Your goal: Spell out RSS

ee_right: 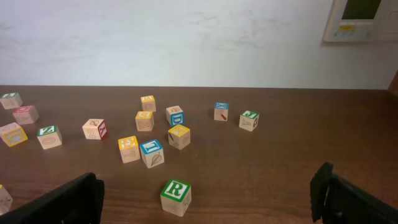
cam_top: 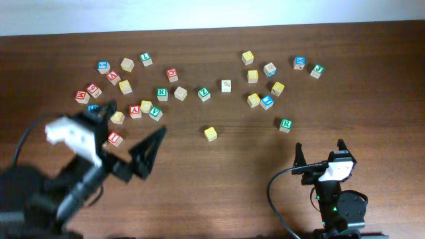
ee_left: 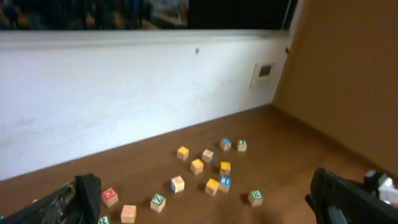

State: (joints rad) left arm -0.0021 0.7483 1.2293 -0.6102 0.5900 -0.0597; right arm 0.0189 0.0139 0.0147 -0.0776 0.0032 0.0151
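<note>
Left pincer (cam_top: 134, 118) and right pincer (cam_top: 321, 147) black; wrist blocks (cam_top: 70, 133) white.

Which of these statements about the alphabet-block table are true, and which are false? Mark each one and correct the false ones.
1. The right end effector is open and empty. True.
2. The green R cube in front of it is stacked on another cube. False: it sits alone on the table.
3. The left end effector grips a red-lettered cube. False: it is open and holds nothing.
4. One yellow cube sits by itself near the table's middle. True.
</note>
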